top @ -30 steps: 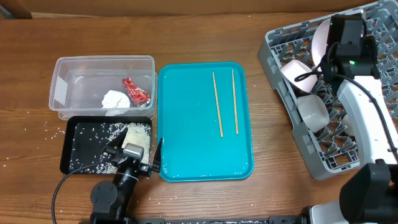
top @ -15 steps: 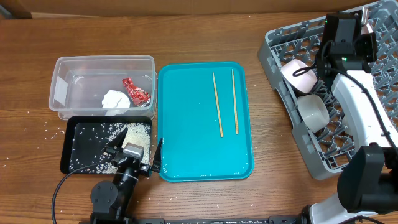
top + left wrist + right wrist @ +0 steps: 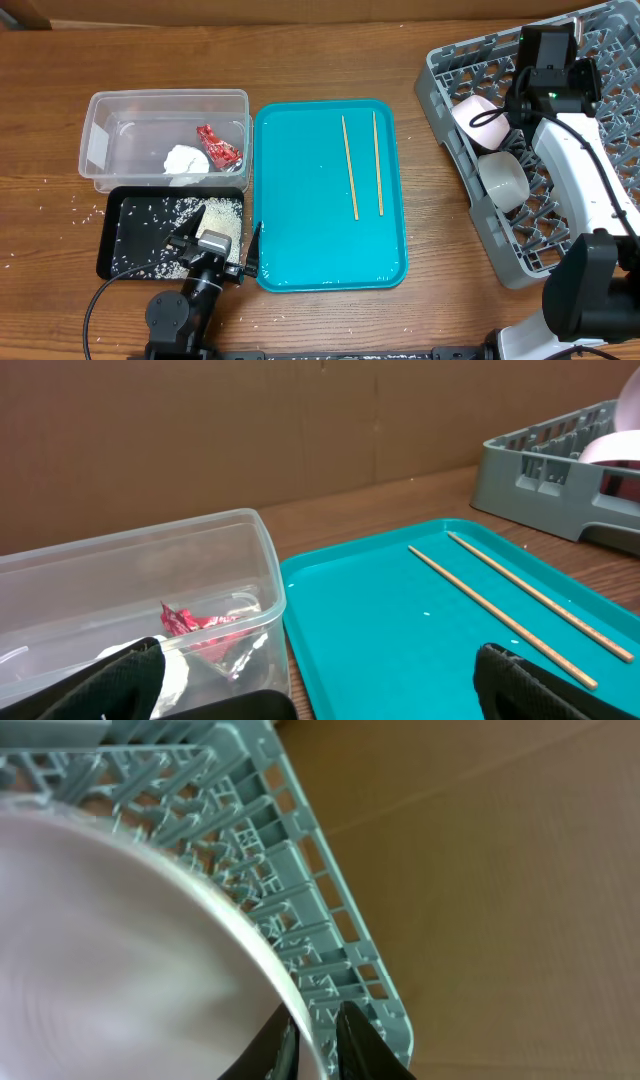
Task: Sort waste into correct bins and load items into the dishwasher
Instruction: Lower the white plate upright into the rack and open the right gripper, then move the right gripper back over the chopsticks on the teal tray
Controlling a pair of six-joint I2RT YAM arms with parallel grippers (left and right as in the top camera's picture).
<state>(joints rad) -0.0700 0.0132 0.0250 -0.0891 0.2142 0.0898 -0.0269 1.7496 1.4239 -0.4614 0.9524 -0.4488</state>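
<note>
Seen from overhead, a teal serving tray [image 3: 300, 240] lies mid-table with two chopsticks [image 3: 349, 165] side by side on it. Left of the tray, a clear tub [image 3: 165, 95] holds a red wrapper [image 3: 217, 145] and a white tissue wad [image 3: 185, 160]. A black tray [image 3: 115, 235] at the teal tray's near left corner holds rice grains [image 3: 222, 212]. Right of the teal tray, a grey dish rack [image 3: 540, 255] holds two white bowls [image 3: 503, 178].

The right arm [image 3: 585, 180] stretches over the rack to its far side, hiding what is at its gripper. Only the right wrist view shows that: the right gripper [image 3: 318, 1045] is opening around the rim of a pale pink plate [image 3: 120, 950], with rack lattice just behind.

In the left wrist view, the left gripper [image 3: 320, 660] is spread wide and is held up at the teal tray's near left corner, facing across it.
</note>
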